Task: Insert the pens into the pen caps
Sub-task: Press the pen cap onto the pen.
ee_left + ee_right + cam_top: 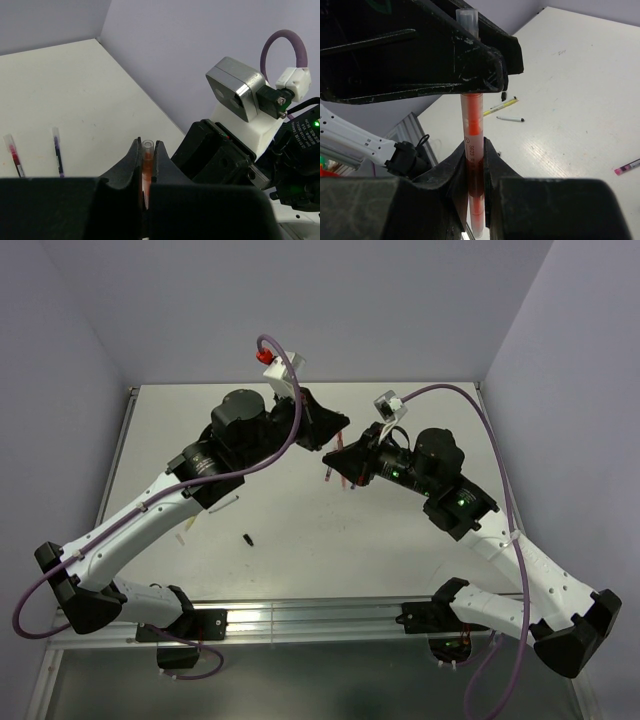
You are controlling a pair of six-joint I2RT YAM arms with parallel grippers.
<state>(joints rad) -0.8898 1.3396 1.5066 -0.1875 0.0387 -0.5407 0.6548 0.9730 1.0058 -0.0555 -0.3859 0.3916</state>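
Orange pen (472, 125) is held off the table (580, 75), pinched by both grippers at once. The right gripper (475, 165) clamps its lower orange section; the left gripper (146, 155) clamps it nearer the clear end, which projects past the left fingers. Its long axis runs straight from one gripper to the other. A yellow pen (501, 106) and a white-black pen (510, 119) lie flat on the table, just beside each other. A black cap (248, 538) lies alone, well apart from both grippers.

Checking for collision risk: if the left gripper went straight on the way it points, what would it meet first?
Probably the right gripper, whose black body shows on the right side of the left wrist view, beside the left gripper; both are shut on the same orange pen. Depth is unclear.
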